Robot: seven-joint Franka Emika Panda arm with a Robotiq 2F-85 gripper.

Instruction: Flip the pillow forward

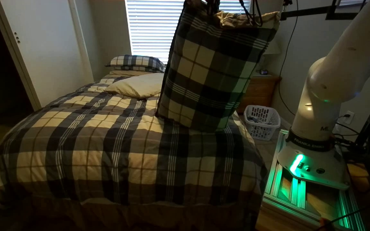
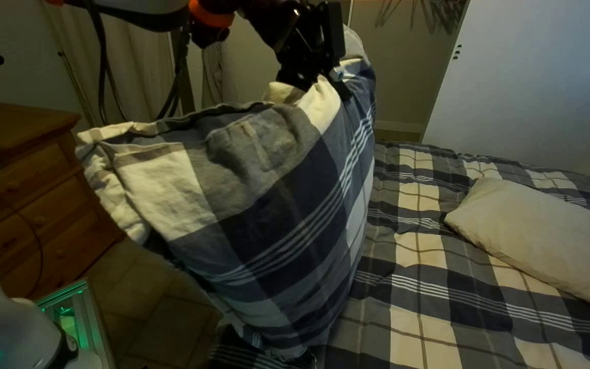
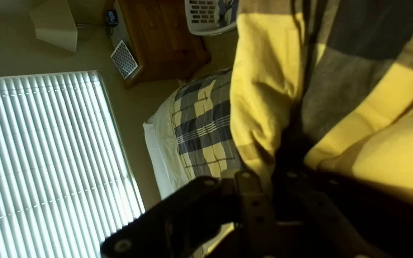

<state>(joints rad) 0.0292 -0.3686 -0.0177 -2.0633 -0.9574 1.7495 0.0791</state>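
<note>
I logged my gripper [image 3: 270,179] clenched on the top edge of the pillow [image 2: 269,215], which hung upright, slightly tilted, at the edge of the bed [image 2: 418,328], contact beneath undetermined, in an exterior view a cream pillow [image 2: 535,241] lay at three o'clock from it, a dresser [image 2: 31,197] at nine.

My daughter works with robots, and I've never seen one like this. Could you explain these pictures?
You're looking at a white robot arm standing beside a bed. Its black pincer holds a large plaid pillow by the upper edge, upright but tilted; whether the bottom touches the bed is unclear. Two pictures come from cameras placed outside the robot; the third comes from its wrist, where the room looks turned sideways. On the bed lie a plain cream pillow and, nearer the window, another plaid pillow.
</note>
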